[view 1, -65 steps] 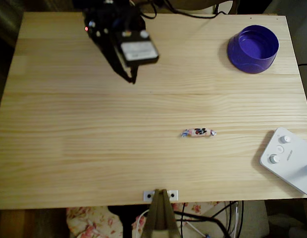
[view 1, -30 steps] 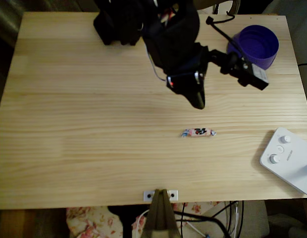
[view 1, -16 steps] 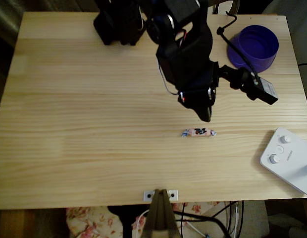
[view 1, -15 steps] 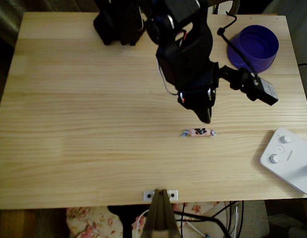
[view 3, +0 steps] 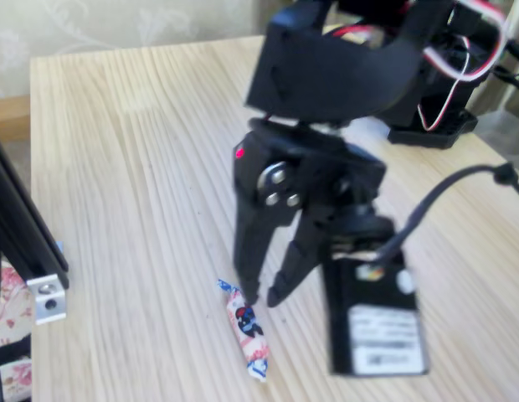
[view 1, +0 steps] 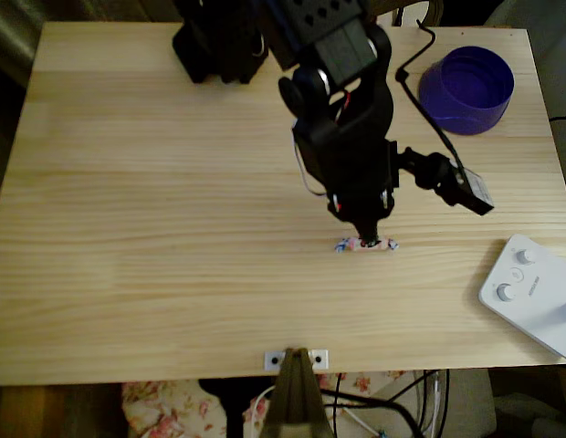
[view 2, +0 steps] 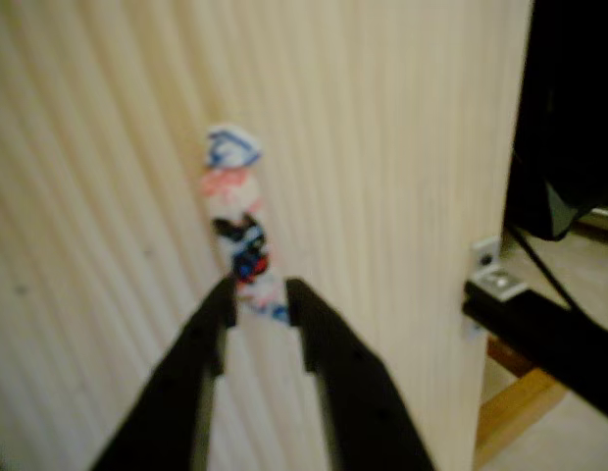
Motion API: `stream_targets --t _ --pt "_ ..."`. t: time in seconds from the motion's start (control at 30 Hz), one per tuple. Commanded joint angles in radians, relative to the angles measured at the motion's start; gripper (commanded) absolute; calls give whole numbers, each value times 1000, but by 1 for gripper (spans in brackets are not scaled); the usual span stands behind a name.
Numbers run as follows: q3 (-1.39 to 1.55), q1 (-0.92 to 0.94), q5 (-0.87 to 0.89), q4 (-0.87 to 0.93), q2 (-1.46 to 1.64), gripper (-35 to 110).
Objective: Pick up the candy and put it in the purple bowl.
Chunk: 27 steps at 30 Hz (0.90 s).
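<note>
Your tool [view 2: 257,312] hangs over the candy [view 1: 366,244], its jaws parted narrowly and straddling one end, gripping nothing yet. The candy lies flat toward the tabletop's [view 1: 155,228] near edge, right of centre; the purple bowl [view 1: 466,89] waits at the far right corner.
</note>
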Motion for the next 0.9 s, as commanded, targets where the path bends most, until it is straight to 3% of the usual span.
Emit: stream_targets --t 0.0,0.47,0.87 --pt "-106 2 -37 6 12 10" --pt "-121 -28 -67 103 0 17" --pt "-121 -48 -63 60 -81 15"
